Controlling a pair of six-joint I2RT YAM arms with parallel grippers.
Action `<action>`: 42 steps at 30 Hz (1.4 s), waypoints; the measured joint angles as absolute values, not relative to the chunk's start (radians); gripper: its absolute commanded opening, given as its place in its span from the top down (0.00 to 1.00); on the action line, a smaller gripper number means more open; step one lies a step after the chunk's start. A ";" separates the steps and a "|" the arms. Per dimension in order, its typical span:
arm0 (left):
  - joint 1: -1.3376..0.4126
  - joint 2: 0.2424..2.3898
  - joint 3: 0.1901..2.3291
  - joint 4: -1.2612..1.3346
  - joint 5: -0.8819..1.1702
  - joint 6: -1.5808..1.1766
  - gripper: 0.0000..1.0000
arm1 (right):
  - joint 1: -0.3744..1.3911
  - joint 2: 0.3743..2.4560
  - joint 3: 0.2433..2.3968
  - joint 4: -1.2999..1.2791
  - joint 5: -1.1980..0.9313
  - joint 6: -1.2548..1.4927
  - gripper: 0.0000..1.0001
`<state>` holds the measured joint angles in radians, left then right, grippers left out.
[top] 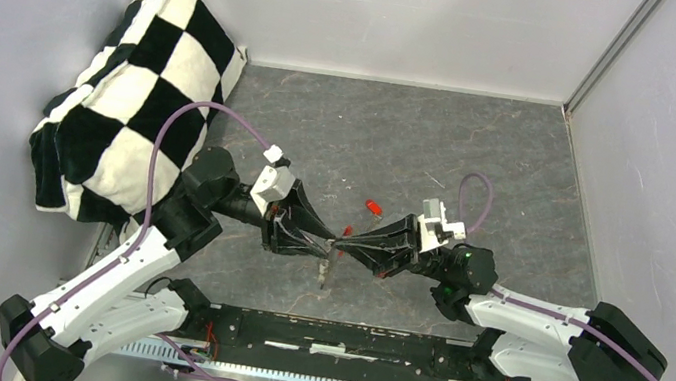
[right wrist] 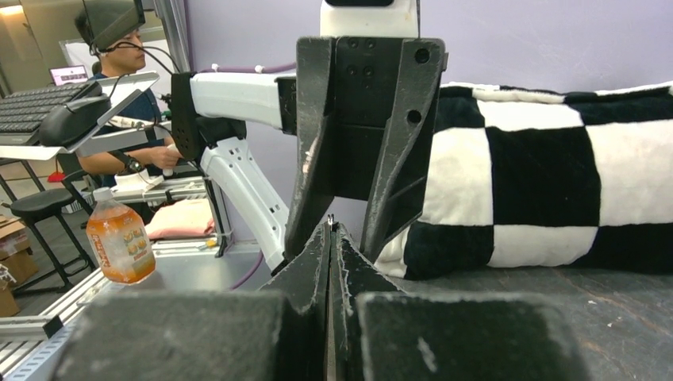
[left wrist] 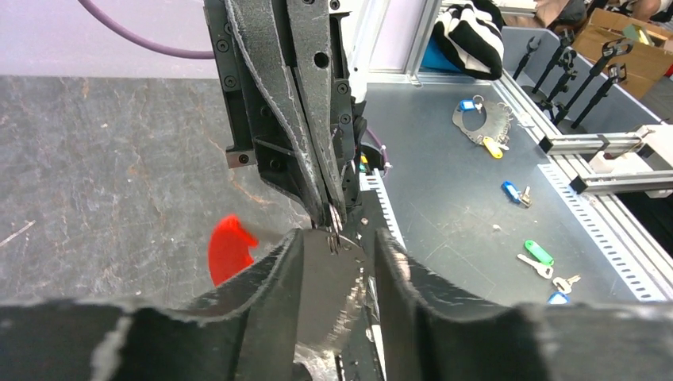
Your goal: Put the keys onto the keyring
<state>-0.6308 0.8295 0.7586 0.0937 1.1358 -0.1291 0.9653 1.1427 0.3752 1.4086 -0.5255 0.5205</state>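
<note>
My two grippers meet tip to tip over the middle of the mat. The right gripper is shut, and a thin metal wire of the keyring sticks out between its tips. A key's red head shows just beside those tips. A small grey piece hangs below the meeting point; I cannot tell what it is. The left gripper stands open, its fingers either side of the right gripper's tips, holding nothing. A red-headed key lies on the mat behind the right gripper. The black-headed key is not visible.
A black-and-white checkered pillow leans in the far left corner. Pale walls enclose the dark mat. A black rail runs along the near edge between the arm bases. Outside the enclosure, other keys lie on a bench.
</note>
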 measured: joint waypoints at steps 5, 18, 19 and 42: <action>-0.631 0.830 0.788 0.025 1.156 -0.102 0.49 | 0.965 1.142 0.376 1.374 -0.541 0.518 1.00; -0.631 0.826 0.821 -0.136 1.158 0.073 0.70 | 0.963 1.142 0.376 1.351 -0.565 0.527 1.00; -0.631 0.825 0.818 -0.133 1.147 0.073 0.73 | 0.962 1.142 0.376 1.351 -0.564 0.527 0.99; -0.635 0.785 0.754 -0.105 0.992 0.043 0.69 | 0.959 1.140 0.376 1.319 -0.525 0.515 1.00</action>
